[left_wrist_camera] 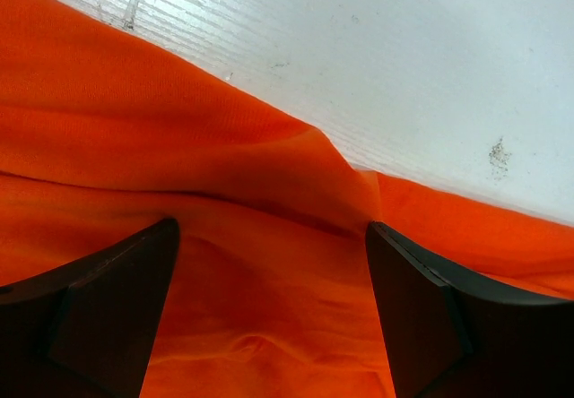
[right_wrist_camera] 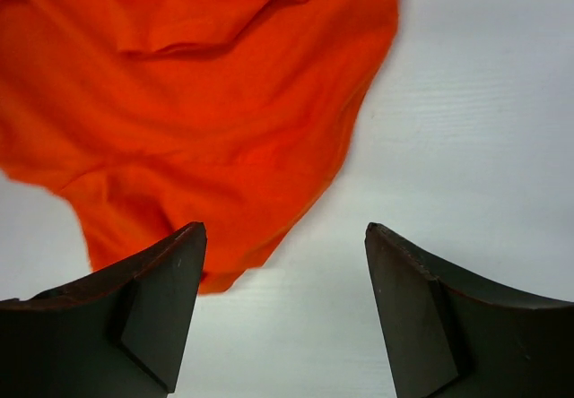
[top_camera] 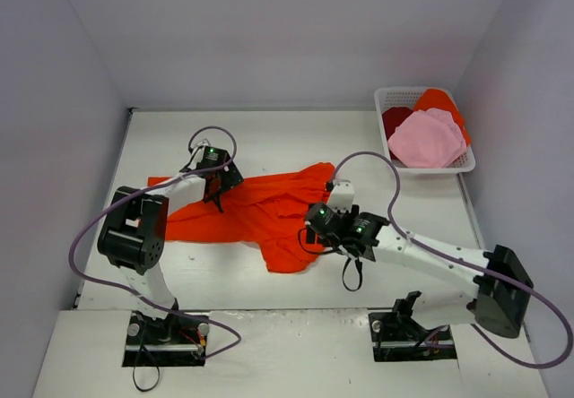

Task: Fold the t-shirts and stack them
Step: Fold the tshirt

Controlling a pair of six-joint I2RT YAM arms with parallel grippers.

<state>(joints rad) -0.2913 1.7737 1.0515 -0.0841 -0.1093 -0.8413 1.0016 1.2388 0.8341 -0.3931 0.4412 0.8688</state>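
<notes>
Big orange shirt [top_camera: 256, 214] is lying crumpled on table [top_camera: 224, 277]. L claw [left_wrist_camera: 271, 226] is hovering wide open over its far edge; R claw [right_wrist_camera: 285, 228] is gaping wide too, by the shirt's near-right hem, holding nothing. Pink shirt [top_camera: 426, 140], dark red shirt [top_camera: 393, 120] & second orange shirt [top_camera: 438, 100] are sitting in basket [top_camera: 468, 158], far right corner.

The big shirt [top_camera: 260, 211] is a plain bright orange-red, darker in its folds, with no print. The basket [top_camera: 439, 170] is white lattice. In it lie a pink shirt [top_camera: 426, 140], a dark red shirt [top_camera: 393, 118] and an orange shirt [top_camera: 437, 99] — all plain. The table [top_camera: 430, 205] is white with fine grain lines and a few grey specks. The left arm [top_camera: 179, 187] and right arm [top_camera: 430, 255] are white with black joints and small green lights; their cables [top_camera: 85, 237] are lilac. The left gripper [left_wrist_camera: 271, 224] and right gripper [right_wrist_camera: 284, 226] have black fingers. The walls [top_camera: 287, 30] are pale grey-lilac.
</notes>
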